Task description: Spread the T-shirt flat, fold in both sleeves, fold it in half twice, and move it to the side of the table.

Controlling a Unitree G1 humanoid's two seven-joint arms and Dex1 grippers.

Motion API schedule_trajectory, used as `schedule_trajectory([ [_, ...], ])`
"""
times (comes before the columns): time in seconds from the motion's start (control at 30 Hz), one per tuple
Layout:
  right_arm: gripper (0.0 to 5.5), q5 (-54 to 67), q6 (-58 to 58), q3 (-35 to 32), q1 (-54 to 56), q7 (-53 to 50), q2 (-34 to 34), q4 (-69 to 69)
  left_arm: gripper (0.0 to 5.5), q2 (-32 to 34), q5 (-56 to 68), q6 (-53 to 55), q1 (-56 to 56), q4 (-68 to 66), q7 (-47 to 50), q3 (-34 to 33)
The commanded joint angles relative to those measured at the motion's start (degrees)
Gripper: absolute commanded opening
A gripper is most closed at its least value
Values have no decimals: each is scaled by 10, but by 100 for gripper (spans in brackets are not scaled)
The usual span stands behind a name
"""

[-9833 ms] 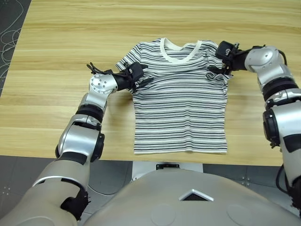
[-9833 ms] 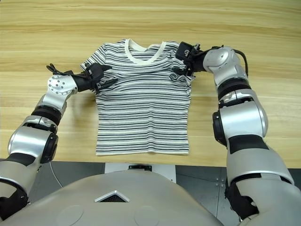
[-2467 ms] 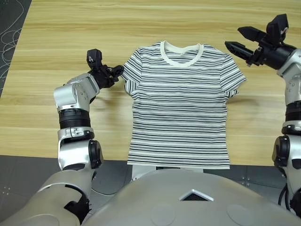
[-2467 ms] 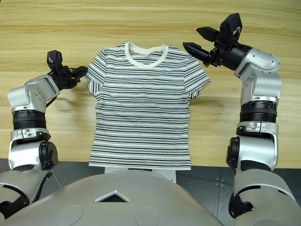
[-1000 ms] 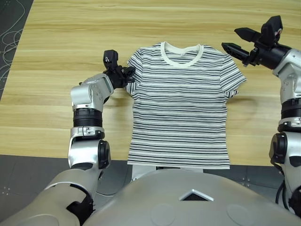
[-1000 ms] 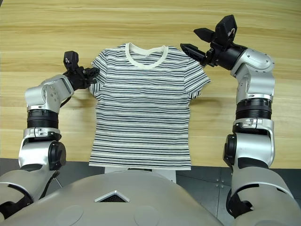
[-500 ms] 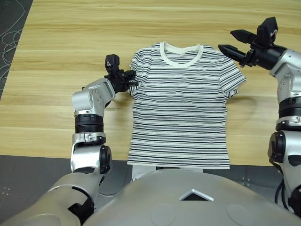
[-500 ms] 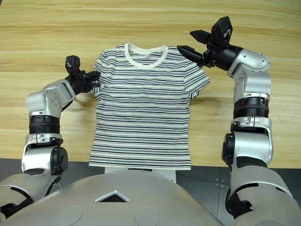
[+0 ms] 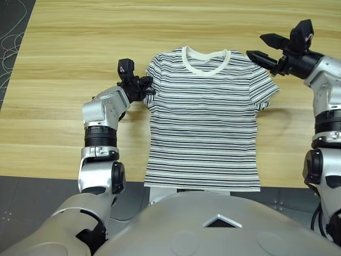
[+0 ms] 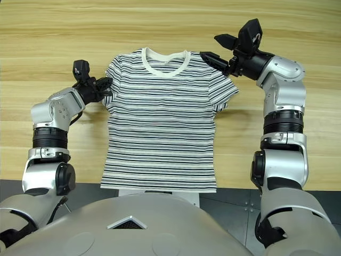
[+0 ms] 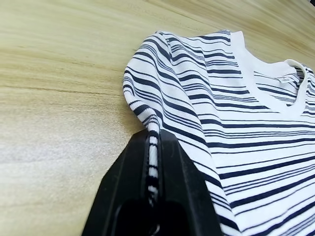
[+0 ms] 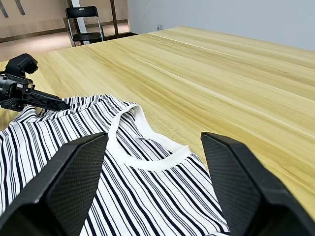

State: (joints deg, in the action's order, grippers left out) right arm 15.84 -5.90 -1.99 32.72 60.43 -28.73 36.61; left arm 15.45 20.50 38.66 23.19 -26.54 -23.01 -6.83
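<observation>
Wooden table [image 9: 64, 64] surrounds the T-shirt [image 9: 205, 117] (seemingly passable).

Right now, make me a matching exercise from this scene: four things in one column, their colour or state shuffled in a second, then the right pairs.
1 left gripper
2 right gripper
3 T-shirt
4 neckband

A open
B cream
C shut on a sleeve
D spread flat on the table

Pairs: 1-C, 2-A, 3-D, 4-B.

Left claw [image 9: 146, 87], earlier open at the T-shirt [image 9: 205, 122], now tight on its sleeve [image 11: 147, 93] hem.
</observation>
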Motion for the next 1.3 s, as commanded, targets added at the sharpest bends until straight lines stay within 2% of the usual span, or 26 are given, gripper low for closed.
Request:
schedule_trajectory([
  [0.03,350,-6,5,3,10,6,3,0,12,6,-17,27,-18,10,11,9],
  [0.47,350,-9,8,11,14,6,12,3,12,3,-9,78,-47,128,13,11],
  [0.9,350,-11,12,15,8,11,19,5,12,-8,-8,54,-21,140,41,-20],
  [1.17,350,-13,11,15,7,14,22,2,12,-28,-4,80,-41,206,37,13],
  [1.3,350,-15,13,16,9,14,24,4,12,-41,-12,90,-52,230,33,53],
])
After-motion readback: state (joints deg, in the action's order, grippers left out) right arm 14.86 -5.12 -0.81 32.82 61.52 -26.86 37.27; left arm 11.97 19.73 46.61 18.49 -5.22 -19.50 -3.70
